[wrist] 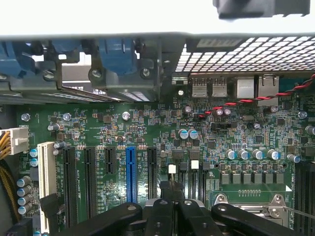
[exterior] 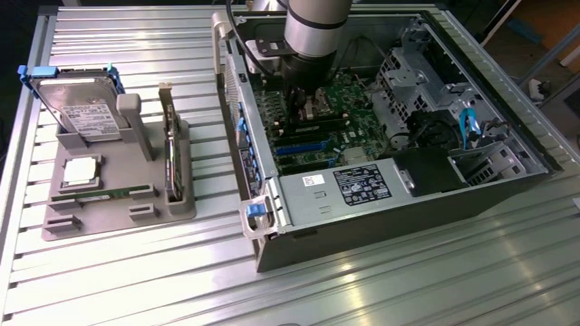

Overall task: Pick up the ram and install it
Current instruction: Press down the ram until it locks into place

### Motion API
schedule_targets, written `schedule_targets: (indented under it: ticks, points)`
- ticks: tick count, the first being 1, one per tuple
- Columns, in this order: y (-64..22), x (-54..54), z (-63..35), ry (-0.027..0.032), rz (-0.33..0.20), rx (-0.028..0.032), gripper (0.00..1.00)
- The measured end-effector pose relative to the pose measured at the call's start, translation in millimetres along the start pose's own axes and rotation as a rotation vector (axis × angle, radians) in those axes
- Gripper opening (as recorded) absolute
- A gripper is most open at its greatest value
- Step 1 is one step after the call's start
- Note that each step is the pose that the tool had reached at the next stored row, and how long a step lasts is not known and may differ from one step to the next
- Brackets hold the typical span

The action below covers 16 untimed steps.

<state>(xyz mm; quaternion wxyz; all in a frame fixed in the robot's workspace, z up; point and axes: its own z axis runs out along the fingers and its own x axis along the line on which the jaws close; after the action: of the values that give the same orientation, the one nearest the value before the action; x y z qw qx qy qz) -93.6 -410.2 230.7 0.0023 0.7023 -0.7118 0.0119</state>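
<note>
Your end effector (wrist: pixel 172 209) is closed, low inside the computer case (exterior: pixel 471 183) over the motherboard (wrist: pixel 147 128). It does not grip the ram; a green stick (exterior: pixel 111 193) lies in the tray (exterior: pixel 118 221) on the tabletop (exterior: pixel 408 285). Misalignment with the memory slots (wrist: pixel 192 177) could bend them.

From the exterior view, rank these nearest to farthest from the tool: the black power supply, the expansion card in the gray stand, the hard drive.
1. Black power supply, inside the case, toward the view's right of the tool.
2. Expansion card, upright in the gray stand, view's left.
3. Hard drive, far left of the stand.
</note>
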Motion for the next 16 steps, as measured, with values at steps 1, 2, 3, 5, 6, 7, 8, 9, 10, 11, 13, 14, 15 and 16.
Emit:
schedule_targets:
  ticks: [1, 2, 3, 5, 6, 7, 8, 9, 10, 11, 13, 14, 15, 16]
  points:
    - [0.0, 0.0, 0.0, 0.0, 0.0, 0.0, 0.11]
    - [0.0, 0.0, 0.0, 0.0001, 0.0, 0.0, 0.11]
    - [0.0, 0.0, 0.0, 0.0002, 0.0, -0.0001, 0.11]
    - [0.0, 0.0, 0.1, 0.0001, 0.0, 0.0, 0.11]
    - [0.0, 0.0, 0.1, 0.0001, 0.0, -0.0001, 0.11]
    - [0.0, 0.0, 0.1, 0.0, 0.0, 0.0, 0.11]
    - [0.0, 0.0, 0.1, 0.0, 0.0, 0.0, 0.11]
    - [0.0, 0.0, 0.1, 0.0, 0.0, 0.0, 0.11]
    - [0.0, 0.0, -0.6, -0.0005, 0.0, 0.0003, 0.11]
    - [-0.1, -0.1, -1.3, -0.001, 0.0, 0.0007, 0.11]
    - [-0.1, 0.1, -4.3, -0.0001, 0.0, 0.0001, 0.11]
    - [-0.1, 0.1, -5.8, -0.0002, 0.0, 0.0001, 0.11]
    - [-0.1, 0.1, -7.8, -0.0002, 0.0, 0.0001, 0.11]
    - [-0.1, 0.2, -9.1, -0.0001, 0.0, 0.0001, 0.11]
